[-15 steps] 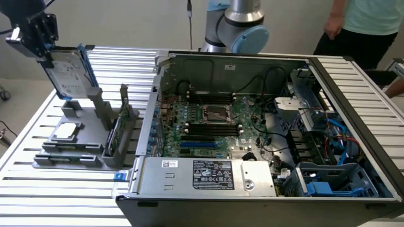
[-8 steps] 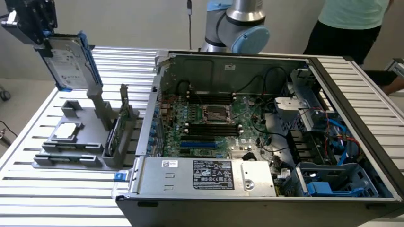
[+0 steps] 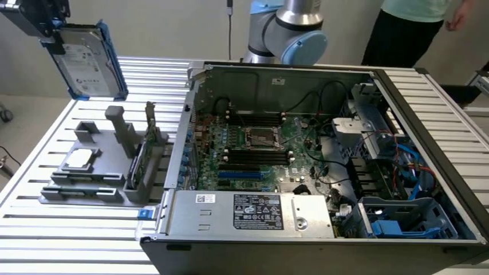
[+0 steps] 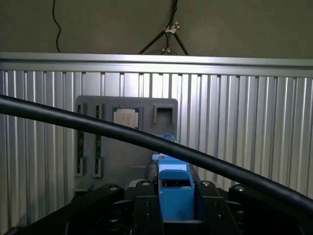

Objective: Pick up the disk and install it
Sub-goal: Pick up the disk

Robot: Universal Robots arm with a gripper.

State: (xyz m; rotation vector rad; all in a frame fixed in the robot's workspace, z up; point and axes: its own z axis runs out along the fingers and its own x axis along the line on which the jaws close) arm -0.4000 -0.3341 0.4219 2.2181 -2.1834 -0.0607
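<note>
My gripper (image 3: 55, 33) is clamped on the disk (image 3: 88, 60), gripping its blue frame between my fingers (image 4: 148, 210). I hold it in the air, on edge and slightly tilted, above the slatted table (image 3: 46, 229) at the exterior view's left. Below it is the grey holder (image 3: 99, 172), where a small square chip (image 3: 80, 159) lies. The open computer case (image 3: 306, 154) sits to the exterior view's right, well apart from the disk. A black cable (image 4: 98, 125) crosses in front of my wrist camera. A person (image 3: 413, 28) stands behind the case.

disk (image 3: 86, 57) above fixture (image 3: 77, 193) — computer case (image 3: 306, 80) alongside
</note>
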